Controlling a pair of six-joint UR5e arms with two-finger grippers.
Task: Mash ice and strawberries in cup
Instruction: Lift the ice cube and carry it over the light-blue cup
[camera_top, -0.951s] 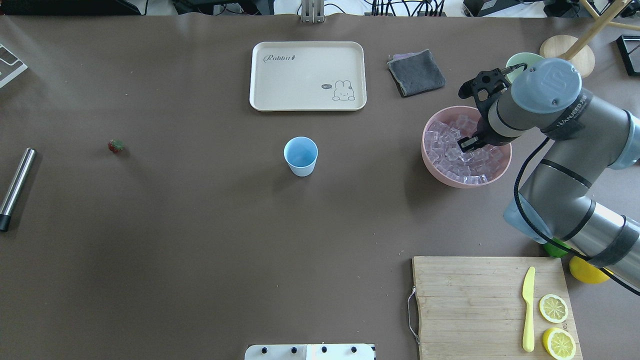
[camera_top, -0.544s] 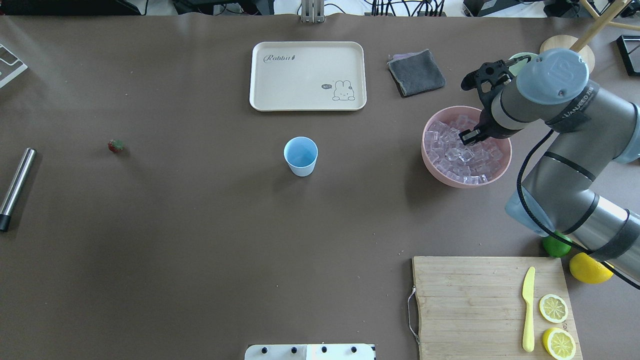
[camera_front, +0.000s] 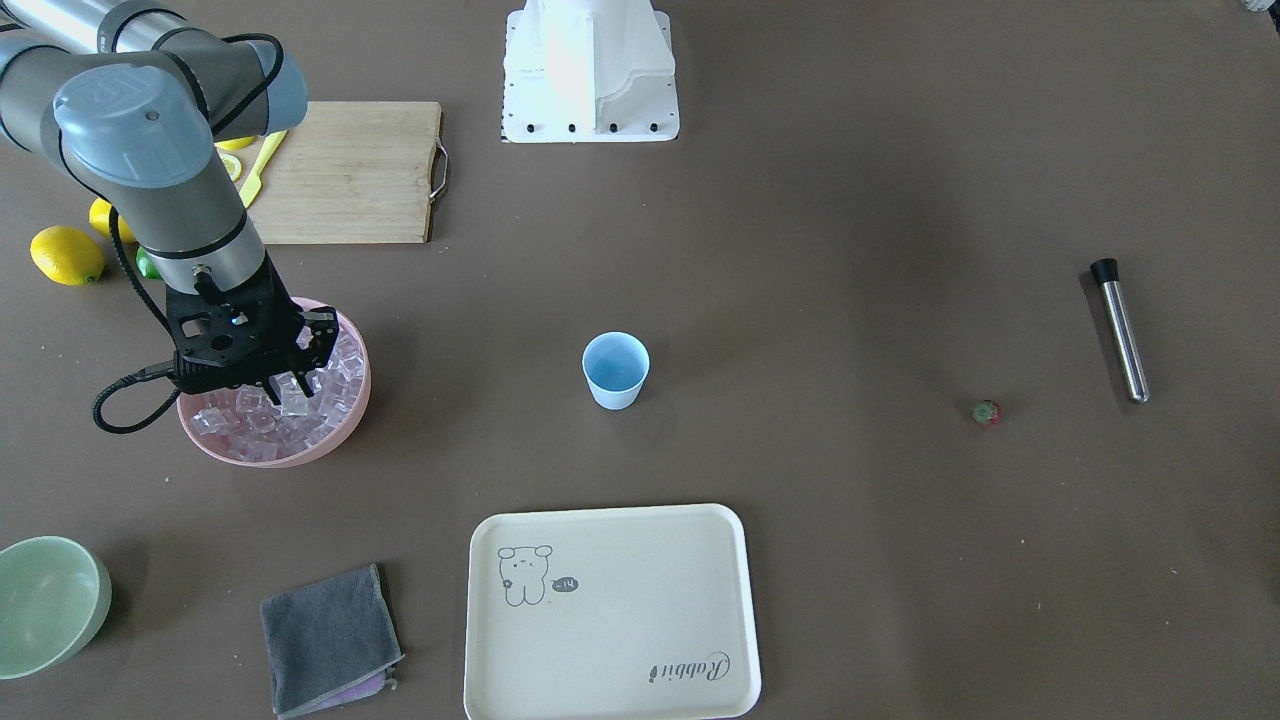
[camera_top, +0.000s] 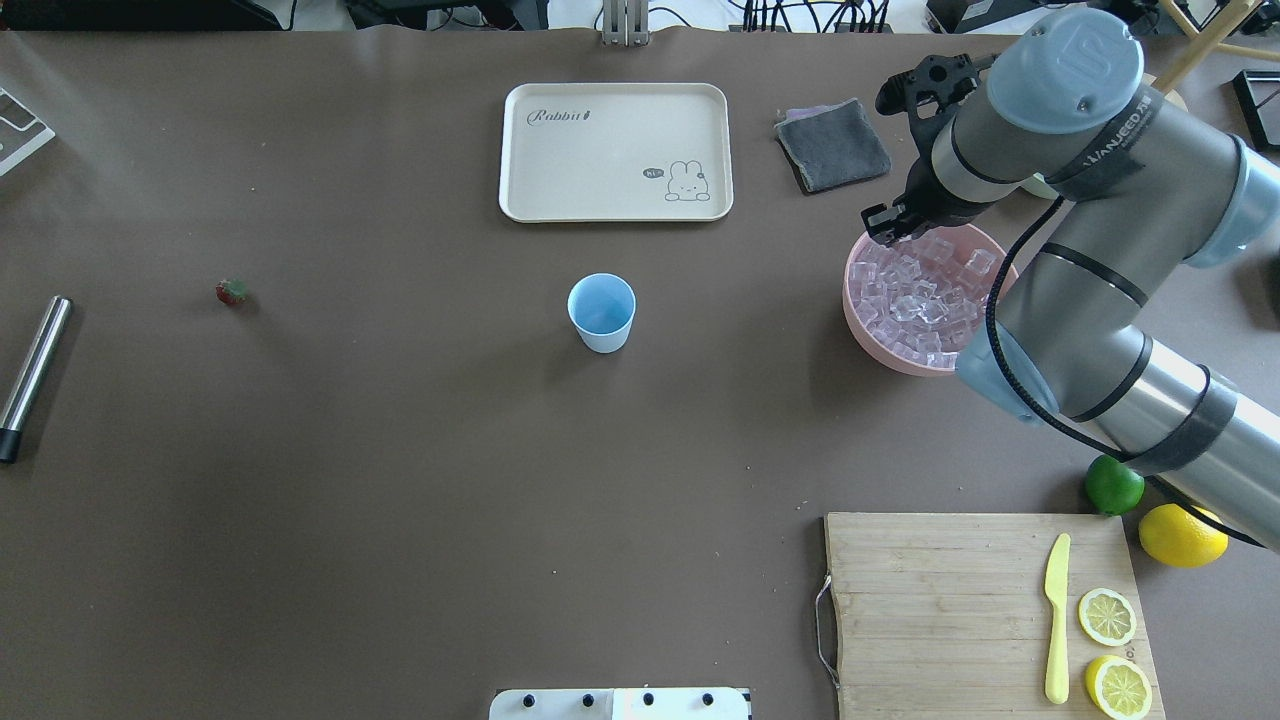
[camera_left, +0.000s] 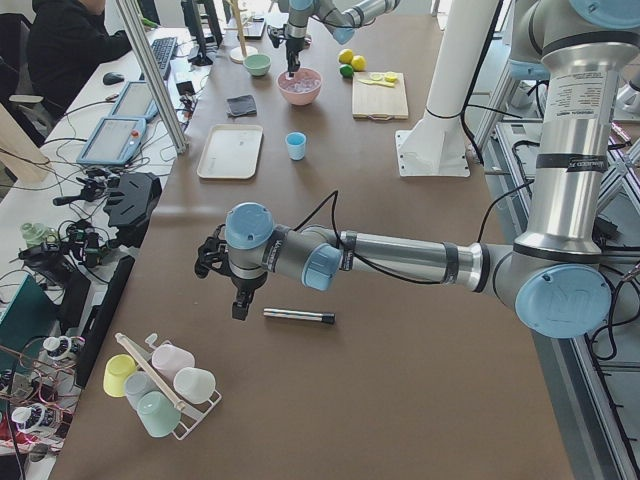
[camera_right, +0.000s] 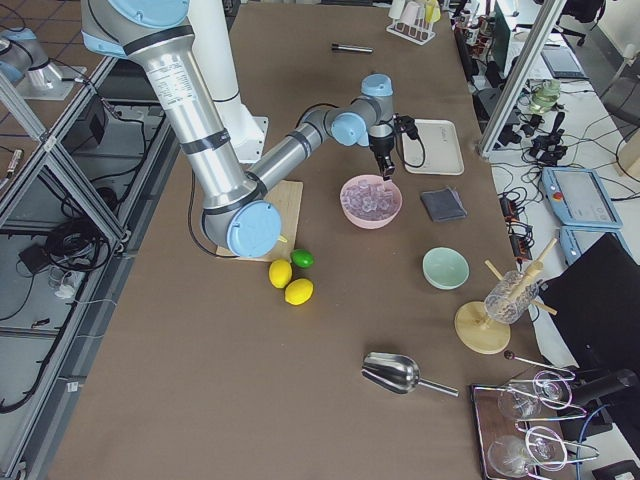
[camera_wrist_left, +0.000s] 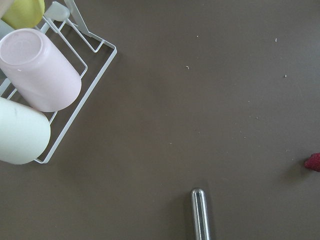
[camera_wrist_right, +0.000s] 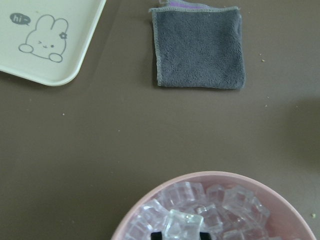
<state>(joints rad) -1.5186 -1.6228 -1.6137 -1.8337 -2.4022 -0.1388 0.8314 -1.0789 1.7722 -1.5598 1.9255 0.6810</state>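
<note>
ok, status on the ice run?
Right gripper over pink bowl, shut on one ice cube. Left gripper by metal rod, state unclear. Cup empty, strawberry on table. Nothing between bowl and cup.

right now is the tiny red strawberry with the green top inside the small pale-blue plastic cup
No, the strawberry lies on the brown table well apart from the cup, whose blue inside looks empty.

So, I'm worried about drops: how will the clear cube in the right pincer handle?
The clear glassy ice cube looks smooth and hard, pinched by the right pincer, so it may slip. It seems small and light; dropped, it would likely skid across the brown table.
</note>
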